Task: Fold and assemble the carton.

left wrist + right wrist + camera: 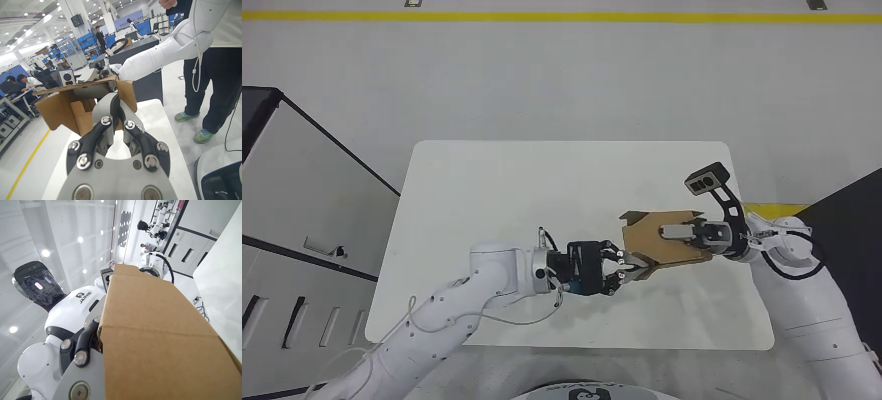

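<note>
Cardboard carton (662,252) pinched by left hand (630,266), right hand (680,232).

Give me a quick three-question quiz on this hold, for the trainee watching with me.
1. True or false: the carton is fully closed.
2. The left gripper has its jaws shut on: A) a carton flap, B) a cable, C) nothing.
3. How many grippers grip the carton?
Key: 1 false; 2 A; 3 two, since the right gripper clamps a panel as well.
</note>
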